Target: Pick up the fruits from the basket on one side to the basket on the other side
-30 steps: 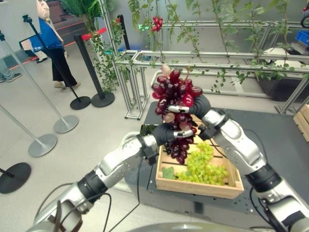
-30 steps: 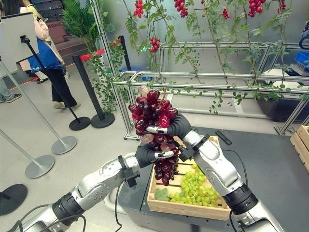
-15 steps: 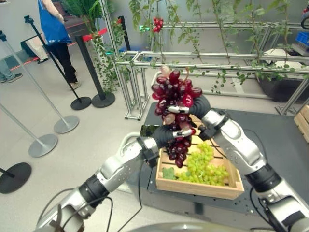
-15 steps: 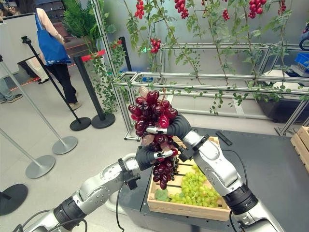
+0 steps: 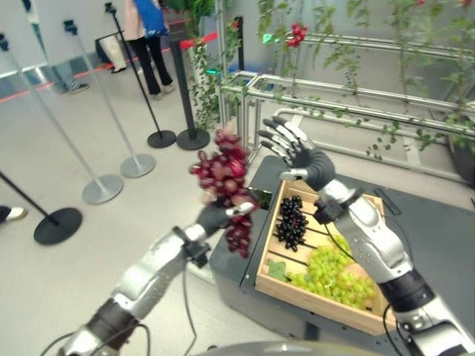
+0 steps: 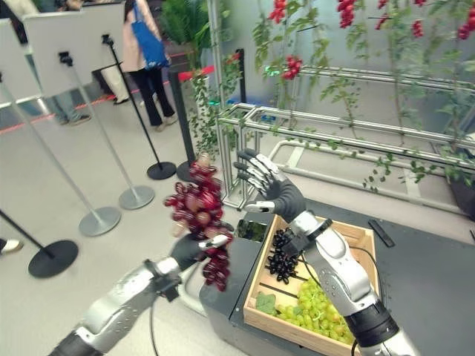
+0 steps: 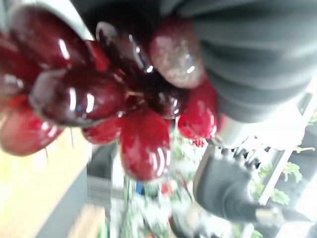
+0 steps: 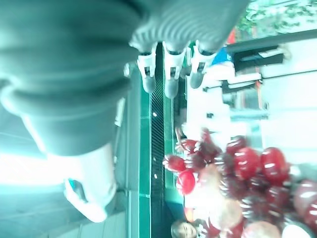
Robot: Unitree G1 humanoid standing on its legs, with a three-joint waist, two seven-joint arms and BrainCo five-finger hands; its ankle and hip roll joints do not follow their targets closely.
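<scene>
A big bunch of red grapes (image 5: 222, 180) hangs in the air left of the wooden crate (image 5: 271, 278), beyond the platform's edge. My left hand (image 5: 215, 216) is shut on it, fingers curled round its lower part. The same grapes (image 7: 99, 99) fill the space before that hand in the left wrist view. My right hand (image 5: 295, 150) is open above the crate's far left corner, fingers spread, holding nothing. The red grapes (image 8: 237, 178) show past it in the right wrist view. In the crate lie a dark grape bunch (image 5: 291, 220) and green grapes (image 5: 335, 271).
The crate sits on a dark platform (image 5: 438, 245). A metal frame with vines (image 5: 334, 96) runs behind it. Stanchion posts (image 5: 104, 185) with round bases stand on the floor to the left. People (image 5: 145, 30) stand far back left.
My right hand has let go of the red grapes and opened. My left hand carried the bunch left, off the crate. The camera has turned left.
</scene>
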